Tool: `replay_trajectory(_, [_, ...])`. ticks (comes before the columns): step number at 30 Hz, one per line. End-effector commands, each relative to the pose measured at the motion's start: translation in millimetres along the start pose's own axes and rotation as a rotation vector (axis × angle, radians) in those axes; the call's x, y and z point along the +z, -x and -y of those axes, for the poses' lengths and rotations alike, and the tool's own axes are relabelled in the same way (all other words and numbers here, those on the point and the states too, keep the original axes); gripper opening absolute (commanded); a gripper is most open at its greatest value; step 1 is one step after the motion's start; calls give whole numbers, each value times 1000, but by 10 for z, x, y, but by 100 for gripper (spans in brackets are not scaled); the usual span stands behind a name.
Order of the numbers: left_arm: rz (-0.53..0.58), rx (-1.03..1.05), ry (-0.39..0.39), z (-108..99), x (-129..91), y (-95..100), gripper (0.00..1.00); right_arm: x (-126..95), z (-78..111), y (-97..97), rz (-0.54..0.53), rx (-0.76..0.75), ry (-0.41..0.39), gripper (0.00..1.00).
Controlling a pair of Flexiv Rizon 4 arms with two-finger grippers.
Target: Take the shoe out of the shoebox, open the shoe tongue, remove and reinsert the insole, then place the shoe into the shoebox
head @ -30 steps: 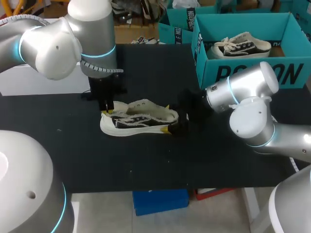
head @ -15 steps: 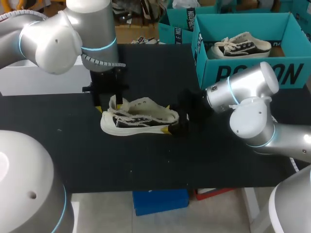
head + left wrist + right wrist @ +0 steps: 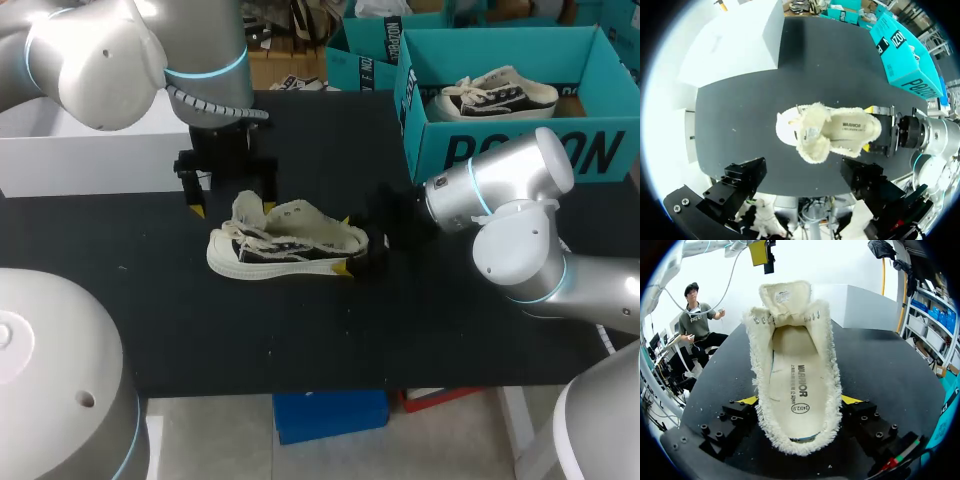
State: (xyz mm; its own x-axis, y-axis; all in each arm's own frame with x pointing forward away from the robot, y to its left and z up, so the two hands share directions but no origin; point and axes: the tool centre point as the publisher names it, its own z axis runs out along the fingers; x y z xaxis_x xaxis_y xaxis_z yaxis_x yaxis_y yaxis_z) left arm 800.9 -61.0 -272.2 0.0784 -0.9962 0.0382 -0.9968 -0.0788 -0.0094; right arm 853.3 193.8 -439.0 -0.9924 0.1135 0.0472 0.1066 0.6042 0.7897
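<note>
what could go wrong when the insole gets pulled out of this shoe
The right fingers grip the shoe only at its heel, so pulling the insole may drag the shoe loose. The raised tongue is held by nothing; it may flop back before the open left fingers reach in.

Black table [image 3: 300,340], plain white box [image 3: 90,160]

The shoe [image 3: 285,245] lies mid-desk [image 3: 300,340]; the shoebox [image 3: 520,150] stands behind it to the right, holding a second shoe [image 3: 497,97].
</note>
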Motion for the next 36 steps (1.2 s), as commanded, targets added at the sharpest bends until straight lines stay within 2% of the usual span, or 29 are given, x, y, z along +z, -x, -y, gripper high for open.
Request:
replay_trajectory(1, [76, -246, 88, 56, -28, -165, 0, 21, 14, 12, 2, 1, 0, 0])
replay_trajectory(8, [59, -268, 102, -92, -110, -394, 0, 21, 14, 12, 2, 1, 0, 0])
replay_trajectory(11, [32, -189, 109, -104, -137, -447, 0, 21, 14, 12, 2, 1, 0, 0])
replay_trajectory(16, [1, 136, 113, -191, -169, -524, 0, 21, 14, 12, 2, 1, 0, 0])
replay_trajectory(26, [19, 878, 254, -328, -114, -518, 0, 21, 14, 12, 2, 1, 0, 0])
replay_trajectory(28, [-27, 984, 290, -320, -132, -506, 0, 21, 14, 12, 2, 1, 0, 0])
replay_trajectory(30, [-63, 1059, 297, -309, -163, -498, 0, 21, 14, 12, 2, 1, 0, 0])
replay_trajectory(36, [-63, 1059, 297, -309, -163, -498, 0, 21, 14, 12, 2, 1, 0, 0])
